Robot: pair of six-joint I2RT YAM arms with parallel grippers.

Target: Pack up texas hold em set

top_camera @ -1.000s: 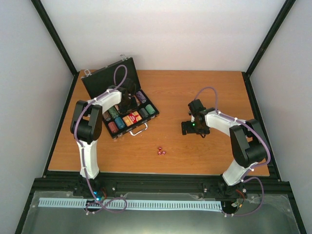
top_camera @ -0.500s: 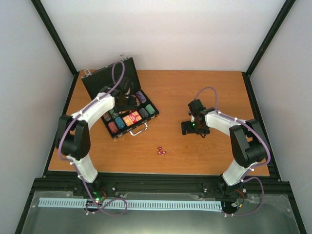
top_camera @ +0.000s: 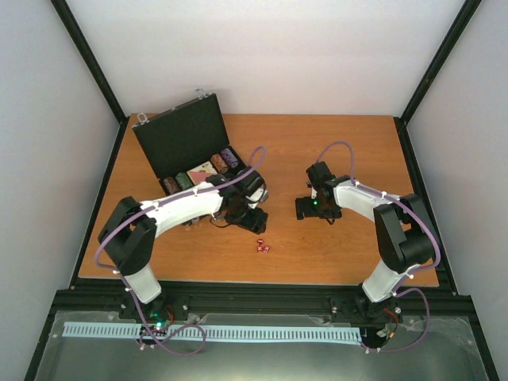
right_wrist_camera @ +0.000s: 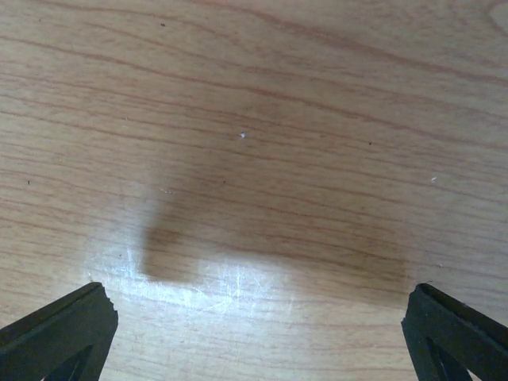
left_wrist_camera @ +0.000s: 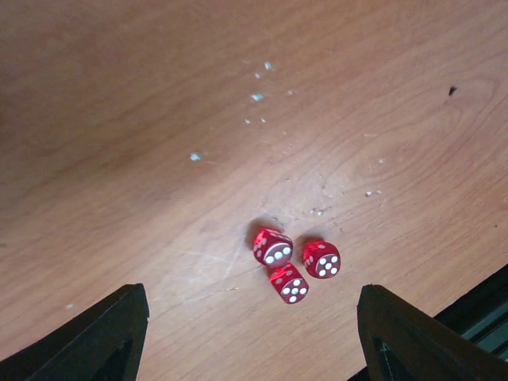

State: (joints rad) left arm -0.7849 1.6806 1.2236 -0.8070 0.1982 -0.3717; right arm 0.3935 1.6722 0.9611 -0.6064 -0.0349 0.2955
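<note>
The black briefcase (top_camera: pixel 176 136) stands open at the back left, with chip stacks (top_camera: pixel 224 162) and a card box (top_camera: pixel 202 169) in its tray. Three small red dice (top_camera: pixel 263 247) lie on the table near the front middle; they also show in the left wrist view (left_wrist_camera: pixel 292 265). My left gripper (top_camera: pixel 248 217) is open and empty, just above and left of the dice, with the dice between its fingertips (left_wrist_camera: pixel 95 337) in its wrist view. My right gripper (top_camera: pixel 314 208) is open and empty over bare wood, right of centre.
The wooden table (top_camera: pixel 341 151) is framed by black rails and white walls. The left arm lies across the front part of the briefcase tray and hides it. A black rail (left_wrist_camera: pixel 484 317) shows at the table's near edge.
My left gripper has swung from over the briefcase tray to the right and toward the front, ending above the dice. The right arm has not moved.
</note>
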